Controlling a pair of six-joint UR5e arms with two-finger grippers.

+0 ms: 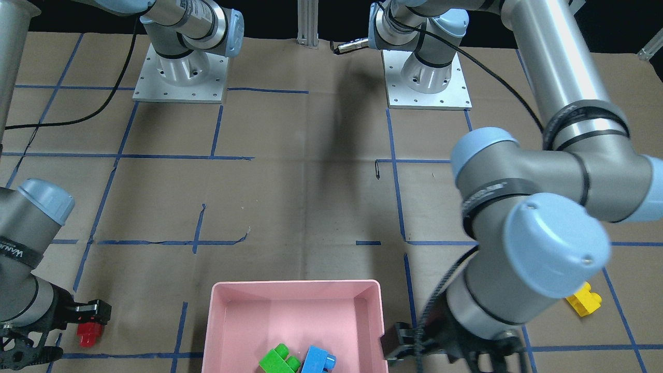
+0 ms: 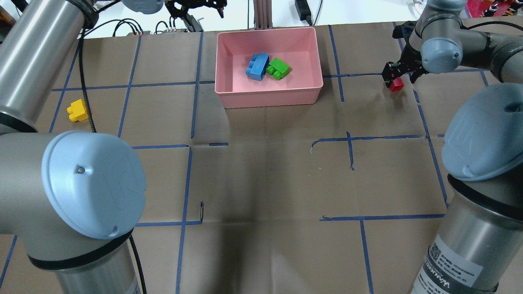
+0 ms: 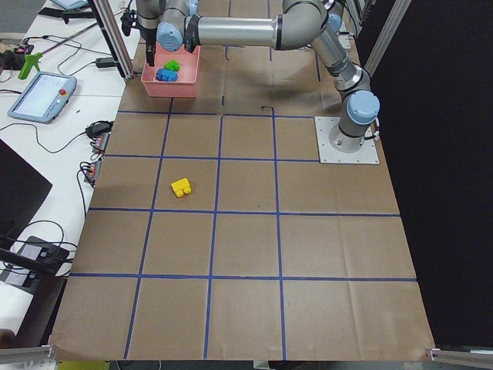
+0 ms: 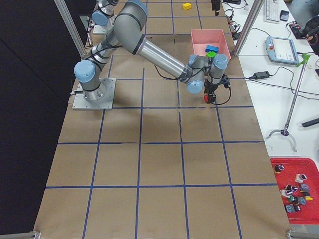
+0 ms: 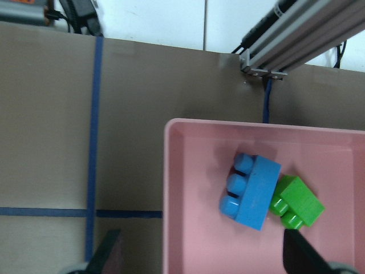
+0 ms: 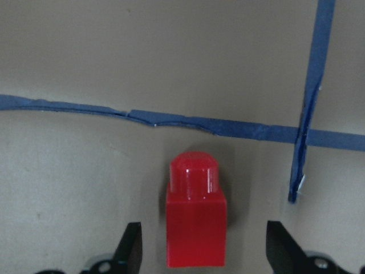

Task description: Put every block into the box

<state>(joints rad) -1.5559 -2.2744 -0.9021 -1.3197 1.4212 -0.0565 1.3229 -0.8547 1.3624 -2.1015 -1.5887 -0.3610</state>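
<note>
The pink box [image 2: 269, 93] stands at the table's far middle, with the light blue block [image 2: 257, 66] and the green block [image 2: 278, 67] side by side inside it. The red block [image 2: 395, 84] lies on the table to the box's right. My right gripper [image 2: 394, 76] is open and low over it; in the right wrist view its fingers [image 6: 130, 251] stand apart on both sides of the red block [image 6: 195, 228], not touching. The yellow block [image 2: 77, 110] lies alone at the far left. My left gripper [image 5: 202, 260] is open and empty over the box's left rim [image 5: 171, 188].
An aluminium post [image 2: 261, 12] stands just behind the box. Cables and devices lie beyond the table's far edge [image 2: 163, 24]. Blue tape lines mark a grid on the brown table cover [image 2: 265, 163]. Both arm bases [image 1: 178, 72] sit at the robot's side.
</note>
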